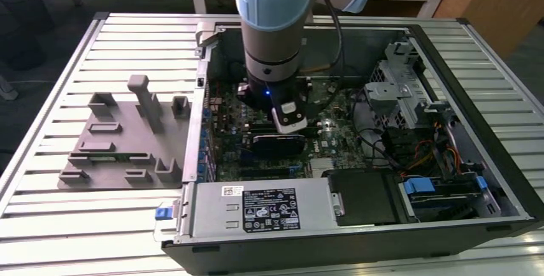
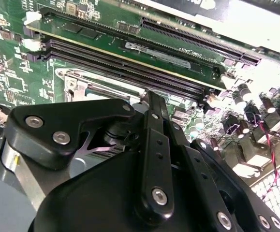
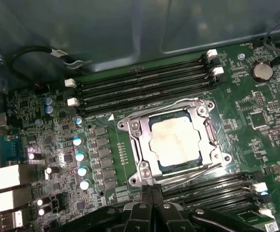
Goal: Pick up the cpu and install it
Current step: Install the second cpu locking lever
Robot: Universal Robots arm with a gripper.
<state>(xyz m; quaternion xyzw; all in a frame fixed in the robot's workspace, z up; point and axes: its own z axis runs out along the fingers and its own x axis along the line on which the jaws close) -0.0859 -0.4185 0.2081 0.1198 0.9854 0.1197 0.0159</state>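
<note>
The cpu [image 3: 177, 141], a square chip with a silvery top plate, lies flat inside the metal socket frame [image 3: 135, 133] on the green motherboard [image 3: 256, 111]. In the first wrist view my gripper [image 3: 152, 189] hovers just beside the socket's edge, apart from the chip. Its two black fingers are pressed together with nothing between them. The second wrist view looks over the gripper's black linkage [image 2: 154, 145], and a corner of the socket frame [image 2: 77, 82] shows beyond it. In the exterior view the arm [image 1: 270, 27] reaches straight down into the open computer case [image 1: 442, 53], over the middle of the board.
Memory slots [image 3: 144, 82] run along both sides of the socket. Capacitors [image 3: 81, 157] and rear ports [image 3: 4, 176] stand close by. The case holds a power supply [image 1: 264, 209], a drive cage [image 1: 399, 91] and loose cables [image 1: 408, 148]. A grey holder tray [image 1: 127, 136] sits outside on the slatted table [image 1: 51, 225].
</note>
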